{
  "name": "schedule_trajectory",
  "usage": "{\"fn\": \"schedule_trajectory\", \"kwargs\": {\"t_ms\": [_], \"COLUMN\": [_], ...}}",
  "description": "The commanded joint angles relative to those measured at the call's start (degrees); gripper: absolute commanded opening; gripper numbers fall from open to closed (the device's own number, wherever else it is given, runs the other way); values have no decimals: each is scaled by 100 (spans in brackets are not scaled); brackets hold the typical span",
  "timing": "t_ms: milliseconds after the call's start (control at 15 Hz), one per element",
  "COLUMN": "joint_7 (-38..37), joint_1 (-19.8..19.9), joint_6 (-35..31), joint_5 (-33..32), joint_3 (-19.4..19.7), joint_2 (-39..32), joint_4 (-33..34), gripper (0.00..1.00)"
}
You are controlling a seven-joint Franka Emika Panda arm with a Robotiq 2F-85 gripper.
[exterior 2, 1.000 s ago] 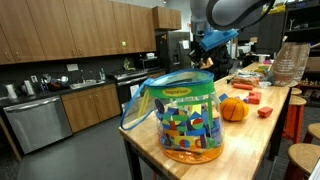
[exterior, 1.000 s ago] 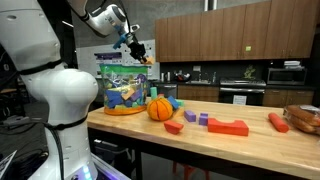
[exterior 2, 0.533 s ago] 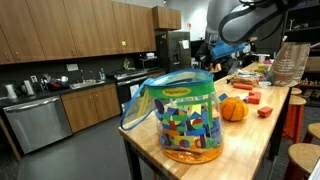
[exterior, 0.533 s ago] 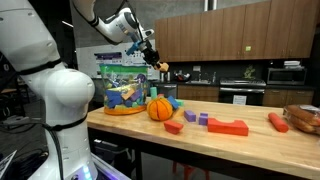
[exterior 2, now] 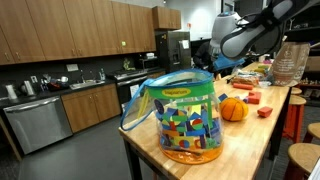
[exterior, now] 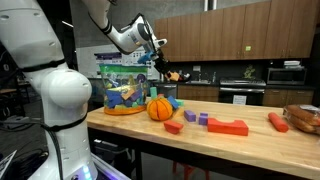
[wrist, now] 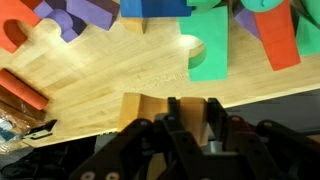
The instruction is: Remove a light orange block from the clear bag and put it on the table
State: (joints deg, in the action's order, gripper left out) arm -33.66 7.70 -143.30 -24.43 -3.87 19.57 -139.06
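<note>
The tool (exterior: 165, 69) was clamped on the block (wrist: 140, 108), clear of the bag (exterior: 121, 82), held above the bench (exterior: 250, 145); setting it down remained.

Kitchen-like room, evenly lit indoors. Brown wood wall cabinets (exterior: 230, 30) in both exterior views, above a dark backsplash. Below them, in an exterior view, a steel oven (exterior: 241, 94) and a microwave (exterior: 286, 73). In an exterior view, a steel dishwasher (exterior 2: 37, 122) set into wood base cabinets (exterior 2: 92, 105), a cluttered counter (exterior 2: 70, 82) and a tall fridge (exterior 2: 170, 48). Grey floor (exterior 2: 85, 152). Long pale wood table (exterior: 260, 143) on a dark frame, with round stools (exterior 2: 303, 153) just beside it.
</note>
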Motion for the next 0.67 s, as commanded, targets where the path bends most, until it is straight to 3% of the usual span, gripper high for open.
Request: {"fn": "schedule_trajectory", "kwargs": {"t_ms": [0,67,267,600], "joint_7": [106,111,108,103], "joint_1": [133,155,156,155], "joint_6": [-206,-289,-282,-278], "joint_5": [90,87,84,82], "joint_3": [-44,-28,-39,-73], "joint_2": [-109,-192,-206,-183], "joint_4": [-30,-50,-37,-35], "gripper": [59,38,58,59]}}
